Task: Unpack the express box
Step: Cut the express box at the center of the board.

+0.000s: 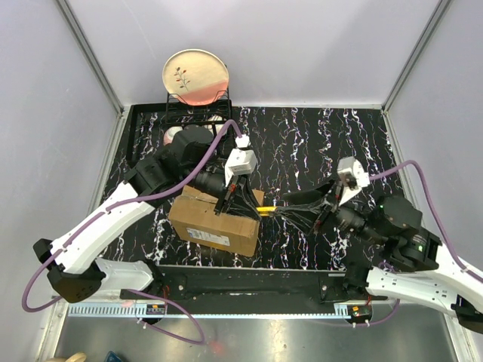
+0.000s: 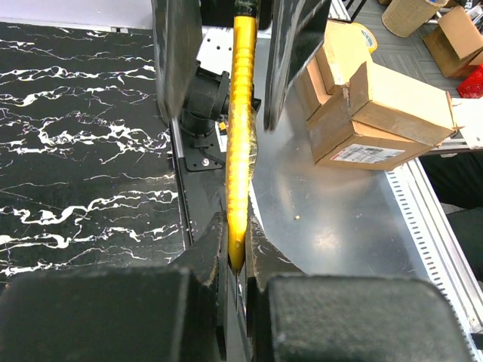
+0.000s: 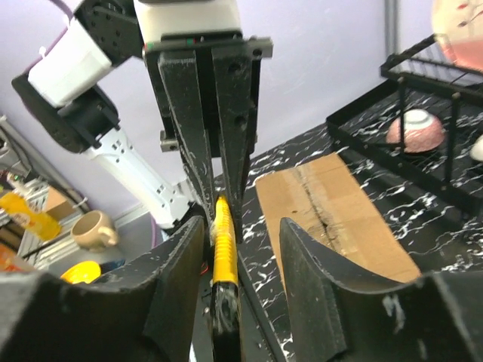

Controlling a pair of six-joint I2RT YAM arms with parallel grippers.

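The express box (image 1: 215, 222), brown cardboard with a white label on its near side, lies on the black marble table left of centre. In the right wrist view (image 3: 332, 211) its top shows a rough tape seam and closed flaps. My left gripper (image 1: 255, 207) is just past the box's right end, shut on one end of a yellow utility knife (image 1: 269, 210). The left wrist view shows its jaws (image 2: 238, 253) pinching the knife (image 2: 241, 136). My right gripper (image 1: 285, 210) is open, its fingers (image 3: 170, 271) straddling the knife's other end (image 3: 224, 253) without closing on it.
A black dish rack (image 1: 151, 124) with a patterned plate (image 1: 195, 75) and bowls stands at the back left. Grey walls enclose the table. Other cardboard boxes (image 2: 377, 105) lie off the table beyond the metal front ledge (image 2: 339, 211).
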